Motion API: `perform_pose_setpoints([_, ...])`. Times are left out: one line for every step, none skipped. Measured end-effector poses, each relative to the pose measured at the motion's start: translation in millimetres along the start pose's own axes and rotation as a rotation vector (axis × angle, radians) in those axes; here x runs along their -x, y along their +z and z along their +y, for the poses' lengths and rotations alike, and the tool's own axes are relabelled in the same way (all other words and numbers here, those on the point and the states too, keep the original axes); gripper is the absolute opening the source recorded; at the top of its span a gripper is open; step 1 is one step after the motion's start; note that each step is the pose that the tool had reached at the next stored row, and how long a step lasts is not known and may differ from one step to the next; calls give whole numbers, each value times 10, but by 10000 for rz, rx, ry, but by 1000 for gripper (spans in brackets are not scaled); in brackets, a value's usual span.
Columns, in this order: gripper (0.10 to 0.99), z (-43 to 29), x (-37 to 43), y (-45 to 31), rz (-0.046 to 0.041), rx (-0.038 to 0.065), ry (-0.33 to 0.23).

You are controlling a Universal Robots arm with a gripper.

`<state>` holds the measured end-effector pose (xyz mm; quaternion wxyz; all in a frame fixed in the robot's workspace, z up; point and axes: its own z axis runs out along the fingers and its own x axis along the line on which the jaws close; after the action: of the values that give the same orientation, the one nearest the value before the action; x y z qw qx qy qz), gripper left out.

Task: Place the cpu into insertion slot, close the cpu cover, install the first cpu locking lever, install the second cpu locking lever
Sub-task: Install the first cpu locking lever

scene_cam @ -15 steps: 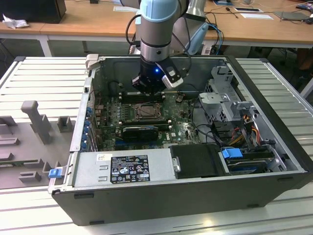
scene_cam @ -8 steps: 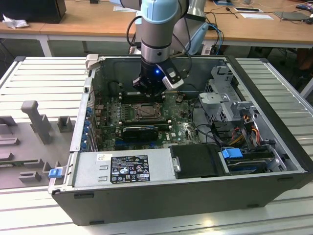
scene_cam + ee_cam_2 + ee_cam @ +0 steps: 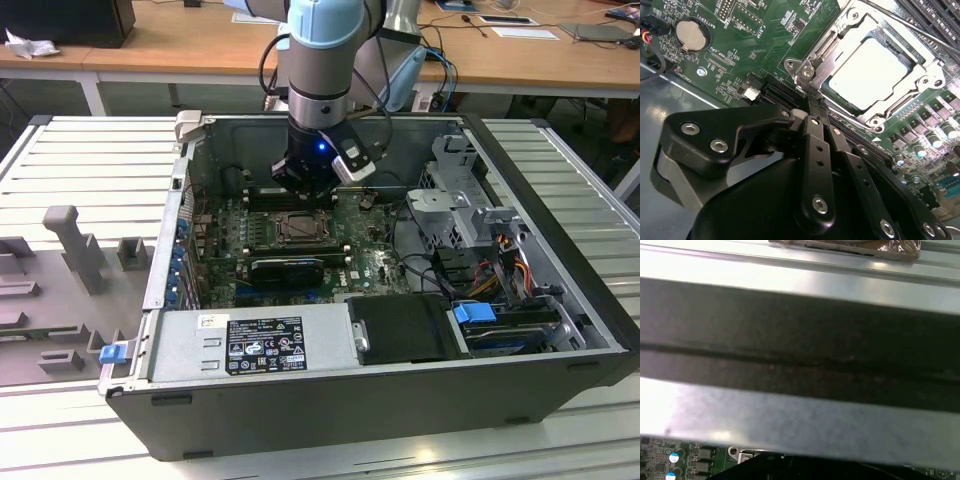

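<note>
Gripper [image 3: 812, 102] down inside the case, black fingers pressed together with nothing between, tips just beside the near corner of the cpu cover [image 3: 812, 67], likely for working a lever there. Beyond, thin silvery frame lying flat over the insertion slot [image 3: 303, 228]; through its square window, the cpu [image 3: 870, 72], smooth pale metal, seated

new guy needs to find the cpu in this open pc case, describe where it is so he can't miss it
In the exterior view, find the open computer case, then the green motherboard on its floor, below the arm's tool. The cpu sits at the board's centre inside a silvery metal cover frame. It is a flat, pale, square plate, unlike the long black slots beside it.
</note>
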<state>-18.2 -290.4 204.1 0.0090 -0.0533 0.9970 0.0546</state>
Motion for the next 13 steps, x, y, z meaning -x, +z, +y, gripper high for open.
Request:
perform_pose_setpoints([106, 0, 0, 2, 2, -19, 3])
perform_pose_setpoints([106, -1, 0, 6, 4, -48, 8])
perform_pose_setpoints([106, -1, 1, 10, 6, -78, 12])
perform_pose_setpoints([106, -1, 1, 13, 5, -86, 13])
perform_pose_setpoints([106, -1, 1, 20, 4, -87, 14])
perform_pose_setpoints([106, -3, 1, 25, 6, -93, 16])
perform_pose_setpoints([106, -4, 1, 34, 8, -94, 18])
perform_pose_setpoints([106, -4, 1, 34, 8, -88, 17])
perform_pose_setpoints([106, -3, 2, 26, 4, -82, 16])
perform_pose_setpoints([106, 0, 3, 10, 1, -78, 16])
perform_pose_setpoints([106, 2, 3, -13, 4, -82, 16])
perform_pose_setpoints([106, 5, 4, -41, 6, -84, 17])
perform_pose_setpoints([106, 7, 4, -68, 6, -86, 17])
